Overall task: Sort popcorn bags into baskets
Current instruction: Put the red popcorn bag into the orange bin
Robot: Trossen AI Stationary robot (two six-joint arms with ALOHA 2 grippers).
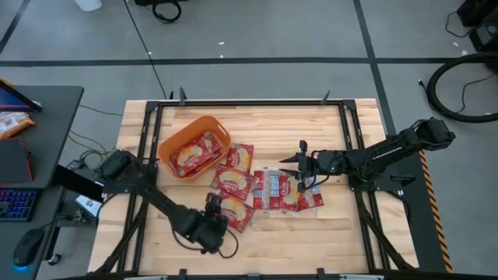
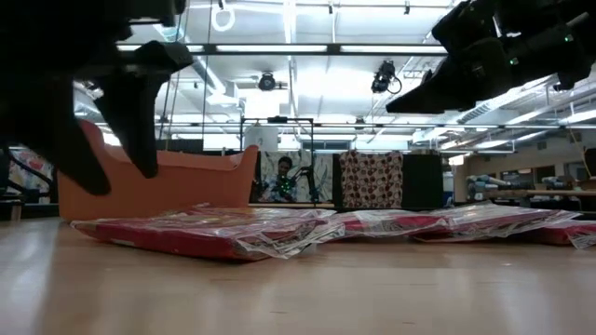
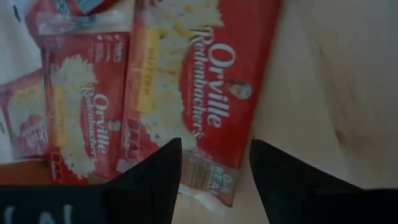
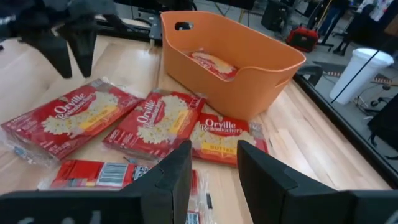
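Note:
The orange basket (image 1: 222,134) (image 4: 249,68) stands on the table's far left part, with red popcorn bags (image 1: 194,154) (image 4: 211,62) lying in it. Several more red bags lie flat on the wood beside it, some overlapping (image 1: 233,183) (image 4: 155,118). My left gripper (image 1: 214,204) (image 3: 214,177) is open and hovers just above the end of the nearest bag (image 3: 205,93) (image 2: 205,237), one finger toward each side of that end. My right gripper (image 1: 292,171) (image 4: 214,168) is open and is held above the right-hand bags (image 1: 289,190), facing the basket.
The metal frame rails (image 1: 354,140) run along the table's left and right sides. A desk with a keyboard (image 1: 15,204) and a snack packet (image 1: 12,123) stands left of the table. Bare wood (image 1: 296,233) lies near the front edge.

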